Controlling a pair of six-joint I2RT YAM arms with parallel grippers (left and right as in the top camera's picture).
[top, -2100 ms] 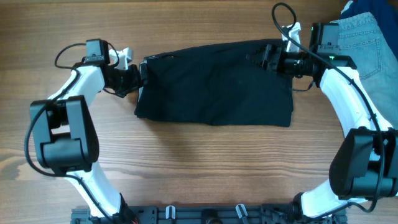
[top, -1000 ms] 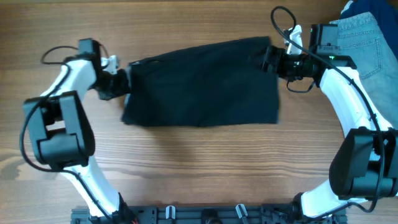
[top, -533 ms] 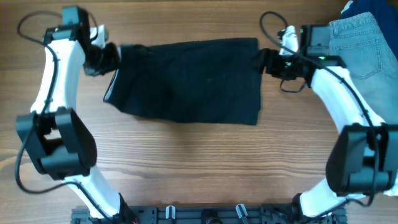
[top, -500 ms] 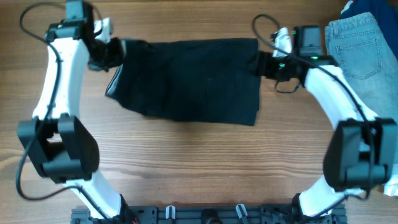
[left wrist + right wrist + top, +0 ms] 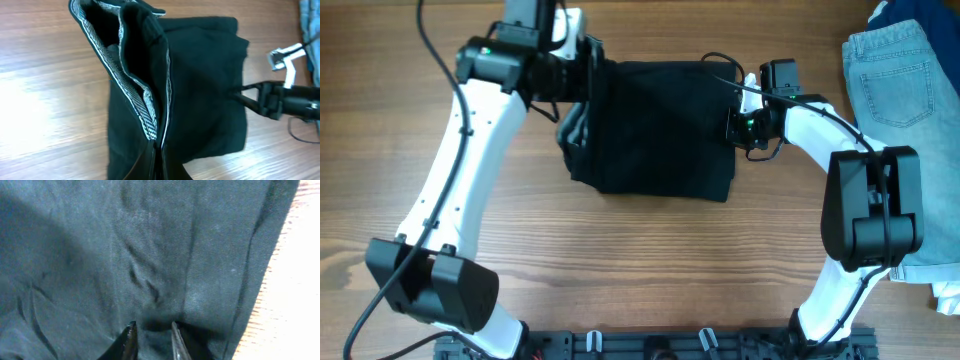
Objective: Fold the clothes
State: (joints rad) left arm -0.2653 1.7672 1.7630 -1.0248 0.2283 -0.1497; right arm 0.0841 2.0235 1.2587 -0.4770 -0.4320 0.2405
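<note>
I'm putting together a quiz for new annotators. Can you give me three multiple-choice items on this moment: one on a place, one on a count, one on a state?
1. Where on the table do the denim shorts lie?
A. left side
B. middle
C. far right side

2. How many tools grip the black shorts?
A. none
B. two
C. one

3. How is the left edge of the black shorts?
A. lifted, with its inner side showing
B. flat on the table
C. tied in a knot

Answers:
1 C: the overhead view shows them at the right side, apart from the black shorts.
2 C: the left tool pinches the left edge and the right tool only rests at the right edge.
3 A: the left wrist view shows the raised edge and its pale lining.
</note>
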